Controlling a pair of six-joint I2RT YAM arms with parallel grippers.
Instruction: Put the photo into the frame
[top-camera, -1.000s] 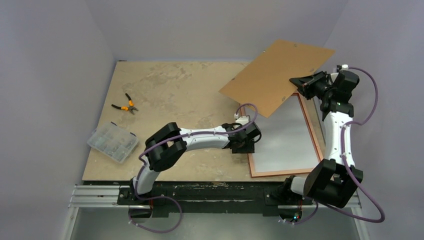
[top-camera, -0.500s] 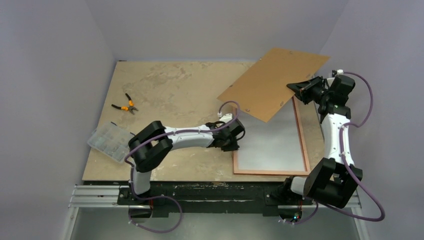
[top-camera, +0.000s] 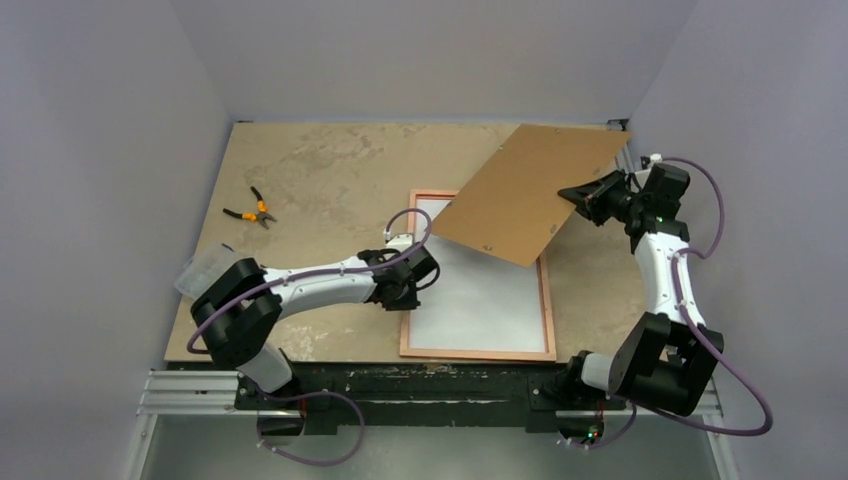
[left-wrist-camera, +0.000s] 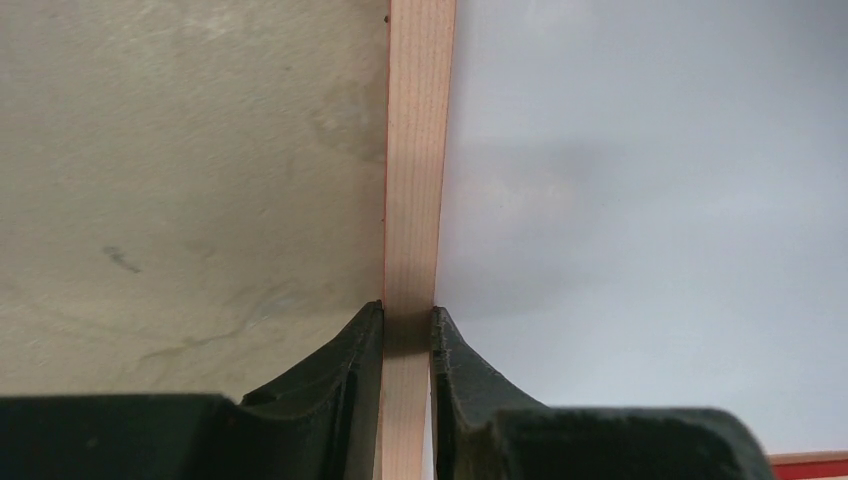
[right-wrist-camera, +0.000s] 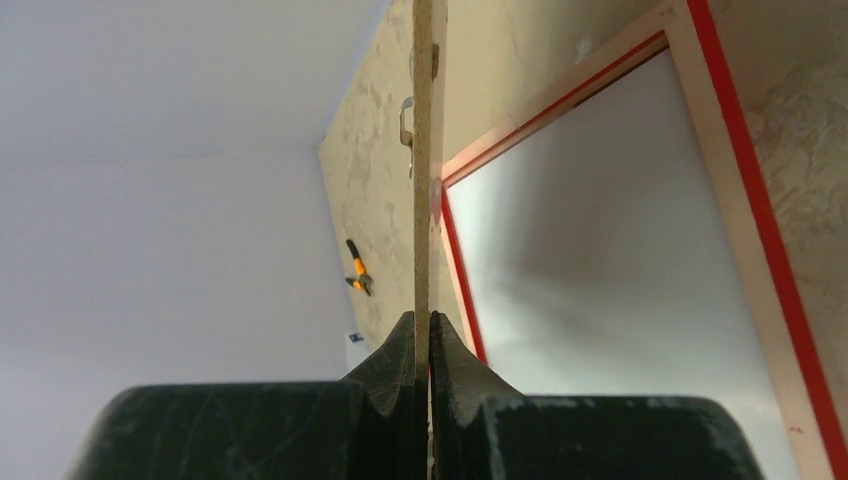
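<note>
The frame (top-camera: 480, 353) lies flat on the table with its pale wood back up, red showing along its edges. A plain white sheet (top-camera: 480, 300) fills its opening; no landscape print shows, so I cannot tell if it is the photo's reverse. My left gripper (top-camera: 405, 295) is shut on the frame's left rail (left-wrist-camera: 418, 150), one finger on each side (left-wrist-camera: 407, 318). My right gripper (top-camera: 572, 195) is shut on the edge of the brown backing board (top-camera: 530, 190) and holds it tilted above the frame's far right corner. The board shows edge-on (right-wrist-camera: 422, 150) in the right wrist view, between the fingertips (right-wrist-camera: 422, 325), with the frame (right-wrist-camera: 735, 200) beneath.
Orange-handled pliers (top-camera: 250, 210) lie at the far left of the table. A clear parts box (top-camera: 205, 270) sits at the left edge, partly hidden by my left arm. Grey walls close in on three sides. The frame's near rail lies close to the table's front edge.
My left gripper has dragged the frame leftward across the table. My right gripper has followed to the left with the board, which now hangs lower over the frame.
</note>
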